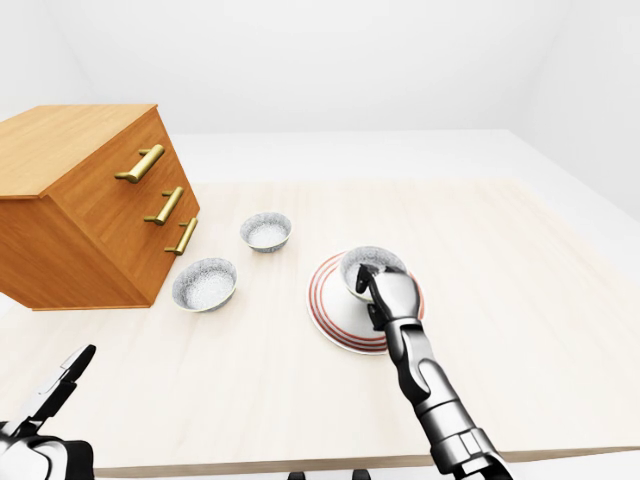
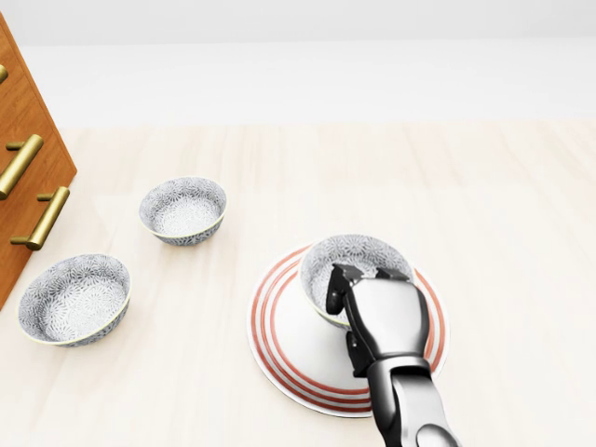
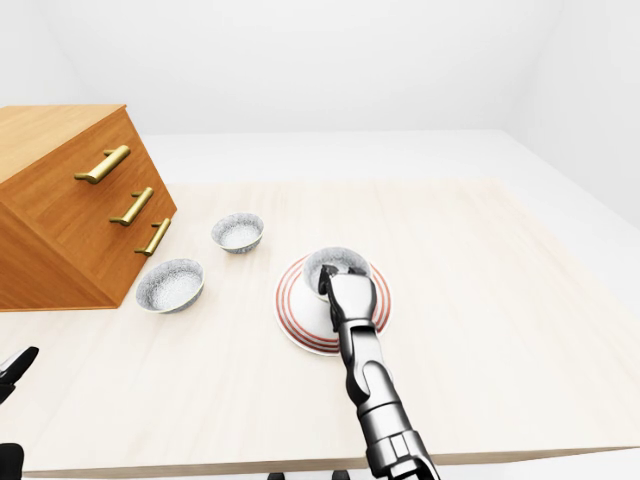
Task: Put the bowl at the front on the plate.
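Observation:
A patterned grey-white bowl (image 2: 357,258) rests on the upper part of the white plate with red rings (image 2: 284,340), right of centre in the head view. My right hand (image 2: 361,284) comes up from the bottom edge. Its fingers (image 2: 337,279) hook over the bowl's near rim, shut on it. The hand hides the lower part of the bowl and the plate's middle. My left hand (image 1: 62,378) hangs low at the bottom-left corner of the left-eye view, fingers spread, holding nothing.
Two more patterned bowls (image 2: 182,209) (image 2: 73,298) stand left of the plate on the light wooden table (image 2: 484,214). A tilted wooden drawer chest with brass handles (image 1: 95,200) lies at the left. The table's near edge (image 1: 300,466) runs along the bottom.

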Tool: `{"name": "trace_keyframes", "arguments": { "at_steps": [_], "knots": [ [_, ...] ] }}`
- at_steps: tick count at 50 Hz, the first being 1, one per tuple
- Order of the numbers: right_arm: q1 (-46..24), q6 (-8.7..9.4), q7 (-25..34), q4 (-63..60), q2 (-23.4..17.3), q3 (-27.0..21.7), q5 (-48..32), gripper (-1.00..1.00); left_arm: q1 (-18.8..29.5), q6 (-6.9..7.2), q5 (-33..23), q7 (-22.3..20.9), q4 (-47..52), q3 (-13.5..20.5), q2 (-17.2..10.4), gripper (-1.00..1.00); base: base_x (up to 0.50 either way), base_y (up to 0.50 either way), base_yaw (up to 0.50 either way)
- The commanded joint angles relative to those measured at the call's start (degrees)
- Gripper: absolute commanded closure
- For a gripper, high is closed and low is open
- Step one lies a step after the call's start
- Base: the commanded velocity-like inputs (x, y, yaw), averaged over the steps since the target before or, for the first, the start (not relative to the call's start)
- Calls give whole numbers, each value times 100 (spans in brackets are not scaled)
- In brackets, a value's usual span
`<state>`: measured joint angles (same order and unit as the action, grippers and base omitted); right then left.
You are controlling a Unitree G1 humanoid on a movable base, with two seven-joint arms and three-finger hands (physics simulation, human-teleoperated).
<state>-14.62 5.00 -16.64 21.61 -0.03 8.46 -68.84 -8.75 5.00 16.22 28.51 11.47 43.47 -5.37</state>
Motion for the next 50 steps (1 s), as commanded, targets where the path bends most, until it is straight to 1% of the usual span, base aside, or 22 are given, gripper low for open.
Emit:
{"name": "trace_keyframes", "arguments": {
  "at_steps": [1, 12, 21, 22, 23, 29, 35, 40, 48, 50],
  "knots": [
    [-89, 0, -81, -101, 5, 7, -41, 100, 15, 0, -6, 13, -69, -32, -7, -100, 0, 0, 0],
    [-20, 0, 124, -369, 49, 56, -192, 100, -29, 0, 25, 13, 63, 4, -10, -100, 0, 0, 0],
    [-81, 0, -44, -120, 70, 33, -101, 100, -9, 0, 29, -20, 92, 48, 5, -100, 0, 0, 0],
    [-71, 0, -76, -142, 70, 40, -136, 19, -15, 0, 37, -22, 113, 54, 6, -100, 0, 0, 0],
    [-65, 0, -70, -154, 68, 26, -104, -100, -22, 0, 39, -28, 131, 58, 10, -100, 0, 0, 0],
    [-30, 0, -54, -234, 41, 14, -98, -100, -25, 0, 38, -41, 168, 76, 18, -100, 0, 0, 0],
    [-24, 0, 94, -474, 18, -5, -158, -100, -19, 0, 21, -35, 173, 77, 22, -100, 0, 0, 0],
    [4, 0, 329, -847, 31, 11, -291, -100, -19, 0, 19, -44, 146, 74, 25, -100, 0, 0, 0],
    [-47, 0, 1249, -2048, 72, 20, -837, -100, 11, 0, -26, -22, -30, 0, 19, -100, 0, 0, 0],
    [-79, 0, 1400, -2224, 96, 4, -947, -100, 11, 0, -19, -7, -61, -20, 9, -100, 0, 0, 0]
  ]
}}
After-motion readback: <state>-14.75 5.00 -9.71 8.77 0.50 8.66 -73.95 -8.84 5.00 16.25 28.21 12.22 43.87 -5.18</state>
